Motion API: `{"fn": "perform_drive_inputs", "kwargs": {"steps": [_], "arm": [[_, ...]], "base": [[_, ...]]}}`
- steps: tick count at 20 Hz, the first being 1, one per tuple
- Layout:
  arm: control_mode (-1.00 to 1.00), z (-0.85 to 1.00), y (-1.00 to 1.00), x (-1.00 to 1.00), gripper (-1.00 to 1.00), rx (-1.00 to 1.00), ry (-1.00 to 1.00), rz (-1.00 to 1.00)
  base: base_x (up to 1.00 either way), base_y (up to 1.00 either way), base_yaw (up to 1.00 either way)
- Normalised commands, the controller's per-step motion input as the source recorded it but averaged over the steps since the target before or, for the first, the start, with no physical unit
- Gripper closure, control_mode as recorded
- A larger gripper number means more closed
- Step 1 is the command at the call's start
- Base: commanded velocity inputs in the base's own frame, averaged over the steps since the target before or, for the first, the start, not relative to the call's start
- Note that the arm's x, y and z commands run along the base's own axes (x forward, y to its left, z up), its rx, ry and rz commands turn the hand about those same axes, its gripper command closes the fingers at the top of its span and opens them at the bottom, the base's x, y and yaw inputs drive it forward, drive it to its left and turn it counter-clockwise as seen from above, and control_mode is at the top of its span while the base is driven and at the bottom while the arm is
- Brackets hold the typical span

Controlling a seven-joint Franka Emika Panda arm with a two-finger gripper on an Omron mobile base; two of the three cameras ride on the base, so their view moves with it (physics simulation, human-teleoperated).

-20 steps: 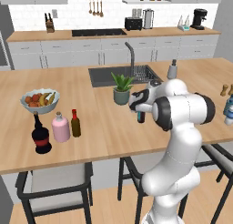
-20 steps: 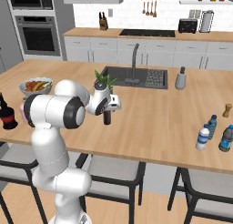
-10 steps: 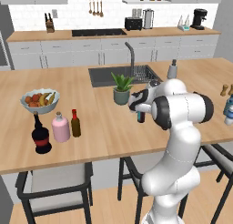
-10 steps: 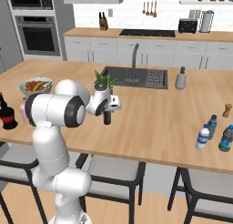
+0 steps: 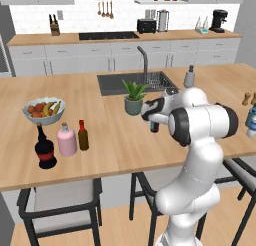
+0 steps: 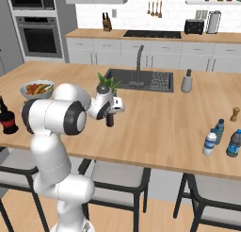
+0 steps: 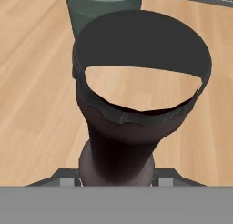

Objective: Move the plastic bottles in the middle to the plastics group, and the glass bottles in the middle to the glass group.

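arm: bent forward, low | hand (image 5: pixel 152 121): fingers closed around dark bottle (image 7: pixel 132 127), lifting it

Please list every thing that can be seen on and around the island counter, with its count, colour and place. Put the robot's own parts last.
dark bottle: one, dark, island middle, between the jaws
potted plant: one, green, grey pot, beside the sink
sink: one, dark, island rear
fruit bowl: one, pale, left end
black bottle: one, red label, left front
pink bottle: one, beside the black bottle
amber bottle: one, red cap, beside the pink bottle
plastic bottles: three, whitish and blue, right end
stools: several, black-framed, under the front edge
gripper: one, white, jaws around the dark bottle
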Motion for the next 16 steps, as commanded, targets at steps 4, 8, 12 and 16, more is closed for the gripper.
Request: {"fn": "perform_drive_inputs", "kwargs": {"steps": [4, 8, 12, 16], "arm": [[-1.00, 0.36, 0.41, -0.40, 1.00, 0.00, -0.08, 0.17], [-1.00, 0.24, 0.87, -0.21, 1.00, 0.00, 0.00, 0.34], [-1.00, 0.09, 1.00, -0.14, 1.00, 0.00, 0.00, 0.36], [-1.00, 0.02, 1.00, -0.14, 1.00, -0.06, 0.07, 0.31]], "base": [[0.00, 0.00, 0.00], [0.00, 0.00, 0.00], [0.00, 0.00, 0.00], [0.00, 0.00, 0.00]]}}
